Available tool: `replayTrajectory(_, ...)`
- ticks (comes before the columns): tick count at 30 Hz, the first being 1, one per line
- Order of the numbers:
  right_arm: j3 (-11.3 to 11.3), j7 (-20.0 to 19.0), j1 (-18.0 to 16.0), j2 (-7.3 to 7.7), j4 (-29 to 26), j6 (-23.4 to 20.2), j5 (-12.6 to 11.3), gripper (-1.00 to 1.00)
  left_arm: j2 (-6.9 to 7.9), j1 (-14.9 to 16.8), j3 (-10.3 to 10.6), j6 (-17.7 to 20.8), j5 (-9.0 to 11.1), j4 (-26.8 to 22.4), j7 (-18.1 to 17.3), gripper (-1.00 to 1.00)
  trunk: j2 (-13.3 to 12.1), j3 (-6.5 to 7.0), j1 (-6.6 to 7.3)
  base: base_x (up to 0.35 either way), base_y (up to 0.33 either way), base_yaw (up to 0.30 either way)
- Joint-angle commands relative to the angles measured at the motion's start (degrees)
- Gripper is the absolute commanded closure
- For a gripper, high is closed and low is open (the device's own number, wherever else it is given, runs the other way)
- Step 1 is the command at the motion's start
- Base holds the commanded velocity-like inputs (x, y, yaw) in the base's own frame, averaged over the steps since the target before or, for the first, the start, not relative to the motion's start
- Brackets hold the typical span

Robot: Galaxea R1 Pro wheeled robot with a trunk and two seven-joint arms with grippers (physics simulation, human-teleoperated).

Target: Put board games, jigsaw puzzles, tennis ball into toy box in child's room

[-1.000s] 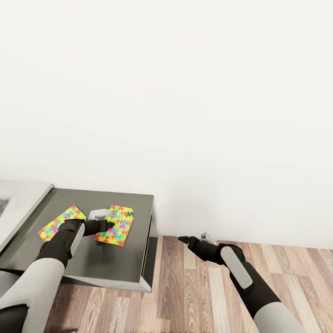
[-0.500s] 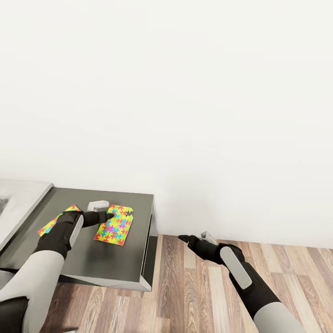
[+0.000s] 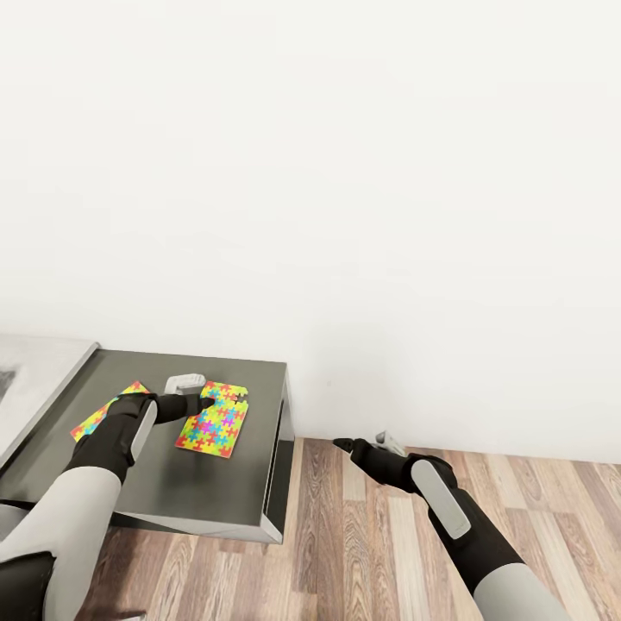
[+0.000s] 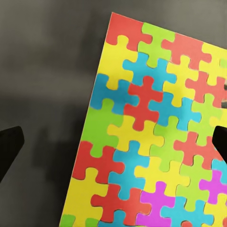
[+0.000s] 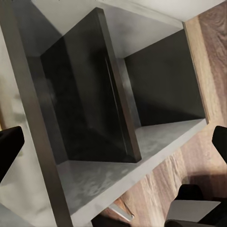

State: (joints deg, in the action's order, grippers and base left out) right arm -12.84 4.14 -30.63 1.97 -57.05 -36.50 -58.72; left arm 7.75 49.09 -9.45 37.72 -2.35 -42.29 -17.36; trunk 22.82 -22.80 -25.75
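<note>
The left gripper (image 4: pixel 113 142) hovers over the jigsaw puzzle (image 4: pixel 156 137), fingers (image 4: pixel 9 146) spread apart, gripping nothing.

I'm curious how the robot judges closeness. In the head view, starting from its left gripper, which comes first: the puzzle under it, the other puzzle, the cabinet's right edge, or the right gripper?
From the left gripper:
1. Jigsaw puzzle, directly beneath its fingers.
2. Second jigsaw puzzle, on the arm's far side, partly hidden.
3. Dark cabinet's right edge; clearly farther than the second puzzle.
4. Right gripper, over the wood floor.
</note>
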Motion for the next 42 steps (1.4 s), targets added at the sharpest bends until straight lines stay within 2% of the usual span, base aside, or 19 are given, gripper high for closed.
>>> replayTrajectory(1, -0.1, 0.4, 0.0, 0.08, -0.1, -0.1, -0.5, -1.0, -0.03, 0.0, -0.2, 0.3, -0.2, 0.0, -0.4, -1.0, 0.1, -0.09, -0.03, 0.0, 0.0, 0.0)
replayTrajectory(19, -0.1, 0.4, 0.0, 0.26, -0.1, -0.1, -0.6, -1.0, -0.14, 0.0, -0.3, -0.1, -0.5, 4.5, 0.3, -1.0, 0.1, -0.09, -0.03, 0.0, 0.0, 0.0)
replayTrajectory(36, -0.1, 0.4, 0.0, 0.48, -0.1, -0.2, -0.6, -1.0, -0.2, 0.0, -0.2, 0.0, -0.2, 4.9, -0.4, -1.0, 0.1, -0.09, -0.03, 0.0, 0.0, 0.0)
replayTrajectory(42, -0.1, 0.4, 0.0, 0.49, -0.1, -0.2, -0.6, -1.0, -0.27, 0.0, -0.1, 0.2, -0.2, 4.9, -4.2, -1.0, 0.1, -0.09, -0.03, 0.0, 0.0, 0.0)
